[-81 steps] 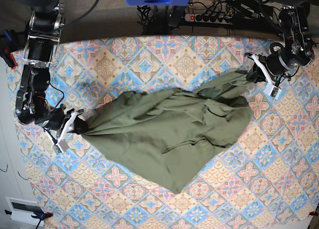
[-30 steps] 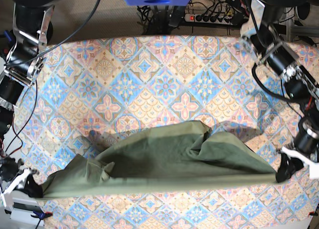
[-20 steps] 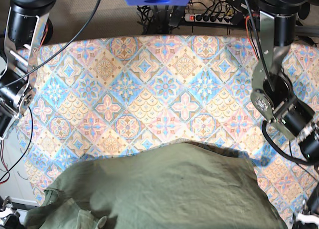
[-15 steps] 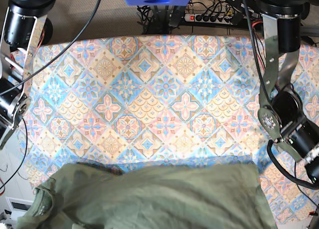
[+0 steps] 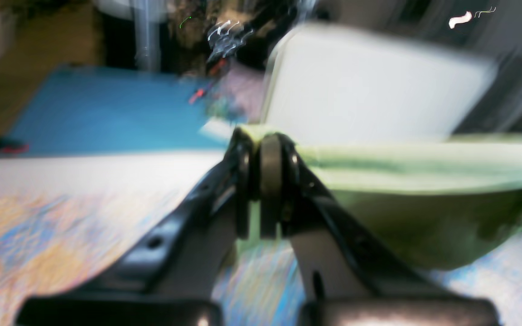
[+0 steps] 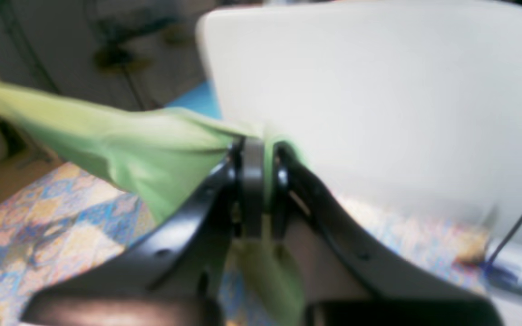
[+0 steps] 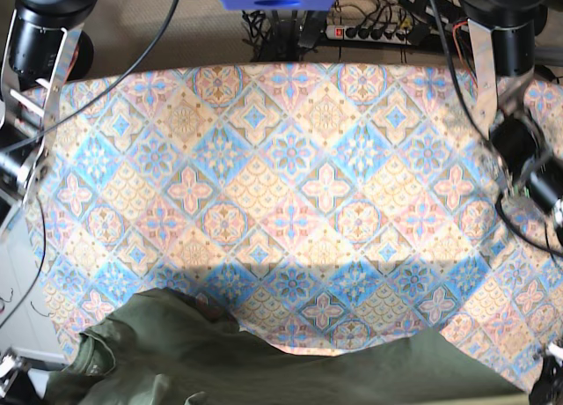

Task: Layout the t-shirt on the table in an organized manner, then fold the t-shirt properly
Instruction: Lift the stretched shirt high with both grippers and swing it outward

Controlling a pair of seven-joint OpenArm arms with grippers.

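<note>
Patterned table [image 7: 290,176] lies mostly bare; one olive-green t-shirt [image 7: 264,361] hangs stretched and rumpled along its near edge. Two grippers hold it: left gripper [image 5: 263,149] and right gripper [image 6: 256,154], each pinching a fabric edge.

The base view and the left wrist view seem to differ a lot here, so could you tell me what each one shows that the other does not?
Only the base view shows the table broadly, bare across its far part, with the t-shirt bunched along the near edge. Only the left wrist view shows the left gripper shut on a pinch of that fabric. Both show olive cloth over the patterned tiles.
</note>
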